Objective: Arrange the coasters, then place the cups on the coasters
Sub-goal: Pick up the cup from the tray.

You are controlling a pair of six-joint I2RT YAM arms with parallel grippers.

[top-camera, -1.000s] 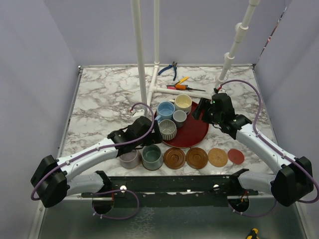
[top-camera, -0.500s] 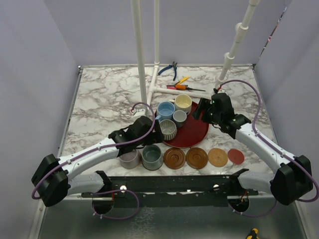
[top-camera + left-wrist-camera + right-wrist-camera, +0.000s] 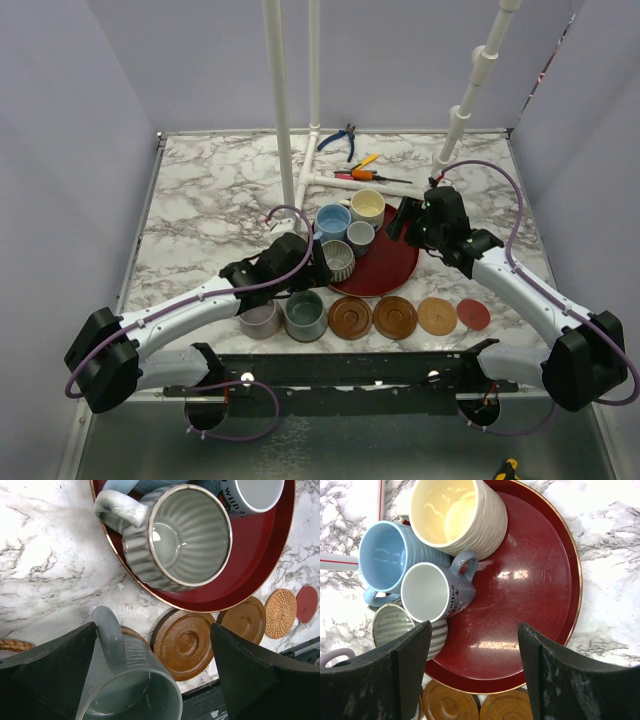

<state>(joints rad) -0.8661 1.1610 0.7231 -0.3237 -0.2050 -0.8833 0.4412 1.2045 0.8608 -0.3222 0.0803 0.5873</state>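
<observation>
Four cups stand on the red tray point(image 3: 392, 268): light blue point(image 3: 333, 221), cream-yellow point(image 3: 367, 207), small pale grey point(image 3: 360, 236) and ribbed grey-green point(image 3: 337, 259). At the table's near edge, the lavender cup point(image 3: 260, 318) and the grey-green cup point(image 3: 304, 314) each stand on a coaster. Right of them lie two bare brown coasters point(image 3: 350, 317) point(image 3: 395, 317), a tan one point(image 3: 437, 316) and a reddish one point(image 3: 473, 314). My left gripper point(image 3: 316, 272) point(image 3: 155, 680) hangs open above the grey-green cup point(image 3: 130, 690), its fingers apart from it, with the ribbed cup point(image 3: 185, 535) just beyond. My right gripper point(image 3: 398, 222) point(image 3: 475, 675) is open over bare tray point(image 3: 530, 580).
White pipe posts point(image 3: 280, 110) rise from the far middle of the table, with pliers point(image 3: 340, 140) and a screwdriver point(image 3: 365, 172) beside them. A black rail point(image 3: 340, 370) runs along the near edge. In the right wrist view, the cream cup point(image 3: 455, 510) and the blue cup point(image 3: 385, 555) crowd the tray's far left.
My left arm has drifted slightly away from the near edge, toward the ribbed cup. The right arm and all cups stay where they were.
</observation>
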